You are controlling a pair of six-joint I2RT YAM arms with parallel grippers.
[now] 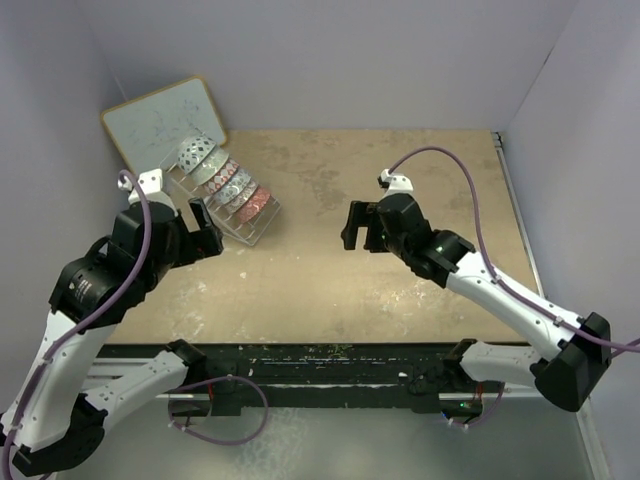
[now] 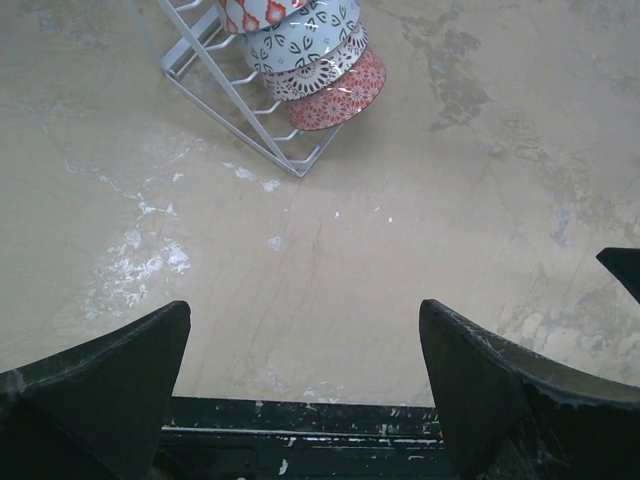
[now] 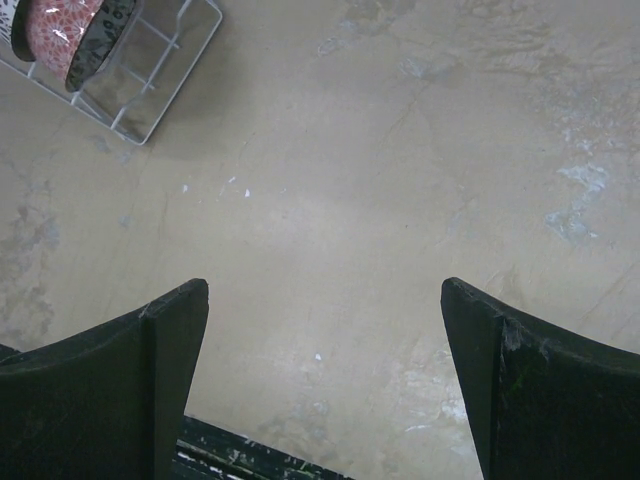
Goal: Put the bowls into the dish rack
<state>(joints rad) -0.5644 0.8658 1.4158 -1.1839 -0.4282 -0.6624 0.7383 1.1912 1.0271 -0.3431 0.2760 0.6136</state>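
Several bowls [image 1: 226,181] stand on edge in a row inside the white wire dish rack [image 1: 247,231] at the table's back left. In the left wrist view the red bowl [image 2: 341,99] is the nearest, with patterned ones behind it in the rack [image 2: 262,132]. The right wrist view catches the rack's corner [image 3: 150,88] and a red bowl [image 3: 58,36] at top left. My left gripper [image 1: 205,241] hangs open just left of the rack, empty [image 2: 305,330]. My right gripper [image 1: 360,228] is open and empty [image 3: 325,300] over mid-table, well right of the rack.
A wood-framed whiteboard [image 1: 165,125] leans behind the rack in the back left corner. White walls close in the table on three sides. The tan tabletop [image 1: 330,290] is scuffed with white marks. A black rail [image 1: 320,360] runs along the near edge.
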